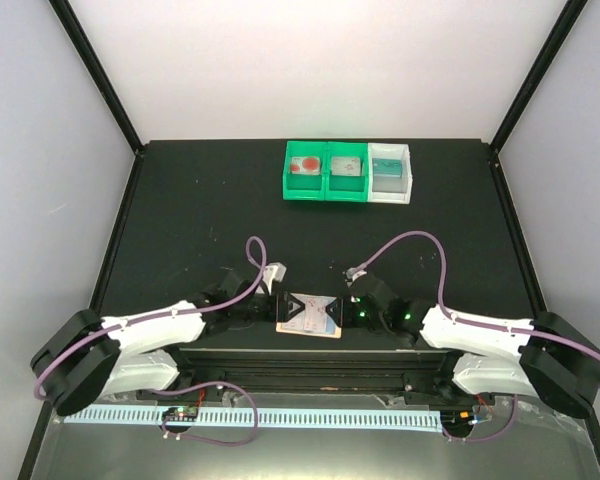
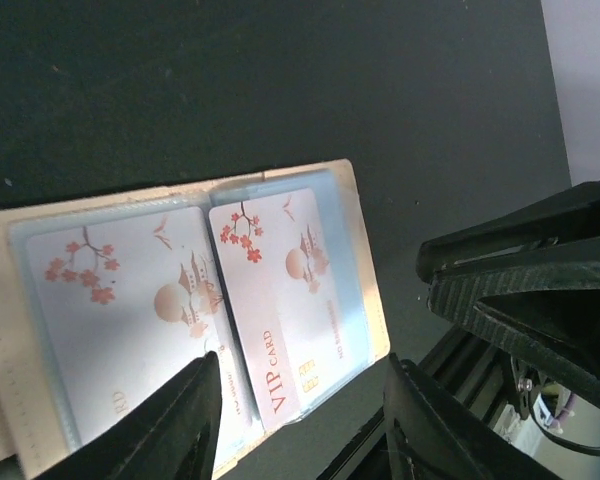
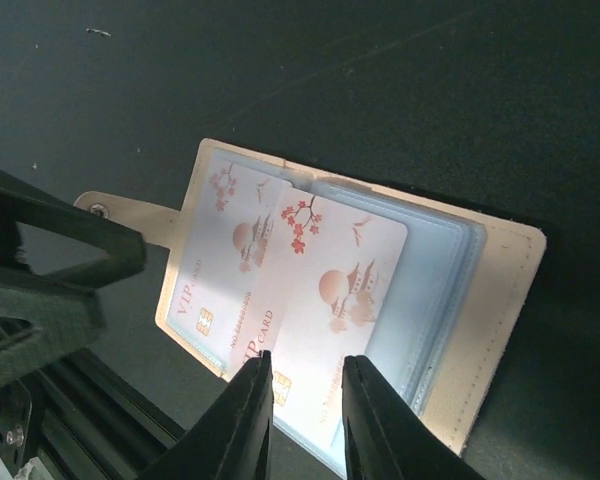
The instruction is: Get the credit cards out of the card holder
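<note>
Finding: the card holder (image 1: 310, 313) lies open and flat on the bench (image 1: 200, 200), close to its near edge and between my two grippers. Two credit cards (image 3: 330, 290) show on its pale blue pockets, one overlapping the other. My left gripper (image 2: 300, 365) is about half open over the holder's near edge; contact cannot be told. My right gripper (image 3: 308, 360) stands slightly parted above the overlapping card's near end, pinching nothing.
</note>
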You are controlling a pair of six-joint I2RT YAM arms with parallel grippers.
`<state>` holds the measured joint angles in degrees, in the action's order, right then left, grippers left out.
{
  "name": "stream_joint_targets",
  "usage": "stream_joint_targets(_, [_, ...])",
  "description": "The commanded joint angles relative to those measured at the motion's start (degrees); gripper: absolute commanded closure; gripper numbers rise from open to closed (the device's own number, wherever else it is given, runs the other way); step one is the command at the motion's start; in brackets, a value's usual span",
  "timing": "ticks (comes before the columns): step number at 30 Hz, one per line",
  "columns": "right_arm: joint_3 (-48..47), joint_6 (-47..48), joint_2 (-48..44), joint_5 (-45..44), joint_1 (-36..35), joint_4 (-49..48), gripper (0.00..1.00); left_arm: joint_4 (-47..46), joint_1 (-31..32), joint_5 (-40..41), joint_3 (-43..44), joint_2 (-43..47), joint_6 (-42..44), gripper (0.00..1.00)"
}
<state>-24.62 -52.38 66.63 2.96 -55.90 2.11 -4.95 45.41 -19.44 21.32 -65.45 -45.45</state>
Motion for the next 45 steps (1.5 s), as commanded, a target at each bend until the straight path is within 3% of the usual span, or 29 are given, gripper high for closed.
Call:
stream_joint_targets(1, [-1.1,1.3,1.5,-0.1,-0.2,-3.4,0.8,-7.7,0.1,-5.0,1.5,-5.6,-1.7,0.55])
stream_joint_targets(6, [-1.7,1.8,5.3,0.3,-0.2,-5.2,0.87,-14.3,0.1,-6.6,0.1,-11.8,-4.1,0.58])
stream_joint_targets(12, [-2.7,1.5,11.5,2.1,-0.2,-4.8,0.91,-15.8,0.1,-6.2,0.1,-15.6,-3.9,0.58])
stream_joint_targets(23, [-1.2,-0.2,14.3,1.7,-0.2,-4.8,0.92,-19.0,0.1,-7.3,0.2,-20.8,-4.9,0.59])
stream_joint_targets(35, [-0.8,-0.6,14.6,1.5,-0.1,-5.0,0.92,-20.0,0.1,-7.3,-0.8,-19.5,-5.2,0.97])
stream_joint_targets(45, [-0.3,-0.5,14.8,1.4,-0.2,-5.1,0.92,-17.4,-0.8,-5.3,-2.6,-15.0,-5.8,0.98])
